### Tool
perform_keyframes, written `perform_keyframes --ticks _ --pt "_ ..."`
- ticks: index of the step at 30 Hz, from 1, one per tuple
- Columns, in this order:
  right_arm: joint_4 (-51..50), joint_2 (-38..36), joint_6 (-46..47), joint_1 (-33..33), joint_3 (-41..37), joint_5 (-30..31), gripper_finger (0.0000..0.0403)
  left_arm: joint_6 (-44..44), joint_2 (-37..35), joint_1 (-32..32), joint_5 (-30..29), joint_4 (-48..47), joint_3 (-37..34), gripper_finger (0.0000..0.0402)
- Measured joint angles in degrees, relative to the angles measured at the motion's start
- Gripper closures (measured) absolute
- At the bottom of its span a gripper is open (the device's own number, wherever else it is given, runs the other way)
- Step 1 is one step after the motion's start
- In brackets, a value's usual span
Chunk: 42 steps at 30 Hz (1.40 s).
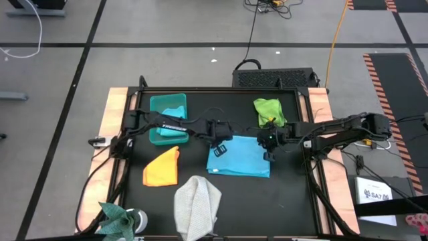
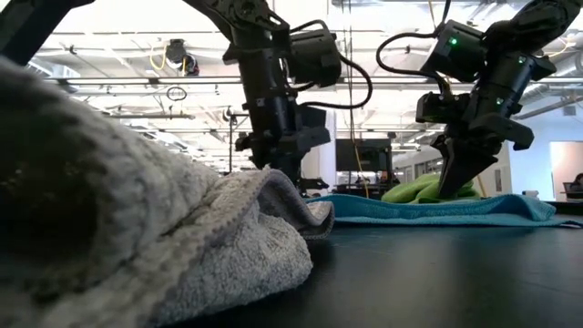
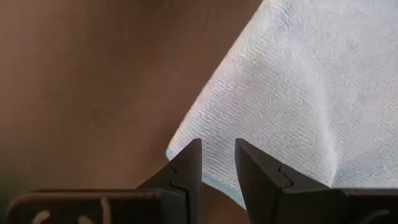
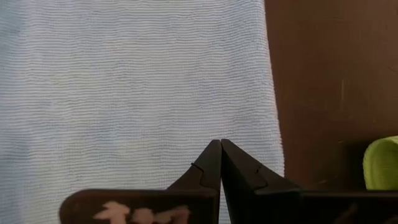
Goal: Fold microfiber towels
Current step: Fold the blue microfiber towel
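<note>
While the light blue towel (image 1: 239, 161) is lying flat in the middle of the table, its long side is running from arm to arm. The left gripper (image 1: 219, 148) is hanging over the towel's left corner, jaws a little apart and holding nothing. The right gripper (image 1: 270, 155) is waiting pinched shut above the right edge.

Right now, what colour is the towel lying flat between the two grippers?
Light blue towel, seen best in the high view.
</note>
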Motion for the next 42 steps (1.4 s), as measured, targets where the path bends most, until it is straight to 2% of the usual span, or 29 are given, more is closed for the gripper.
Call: perform_keyframes --ticks 6,12,27,33,42 --pt "-0.11 0.00 0.49 0.02 0.00 0.54 0.0403 1.48 -0.07 1.37 -0.38 0.12 0.02 0.0302" --pt "-0.16 0.00 0.43 0.02 0.00 6.13 0.0403 1.78 0.76 2.20 0.34 0.06 -0.02 0.0302" --pt "0.01 0.00 0.12 -1.84 0.00 5.98 0.0403 1.85 1.97 3.22 -1.80 0.38 0.00 0.0302" --pt "-2.69 0.00 2.81 -1.27 0.00 0.17 0.0403 1.93 2.53 3.53 -1.89 0.42 0.00 0.0303" --pt "-2.32 0.00 0.06 -2.24 -3.62 5.40 0.0403 1.90 2.72 3.53 -1.91 0.52 0.02 0.0303"
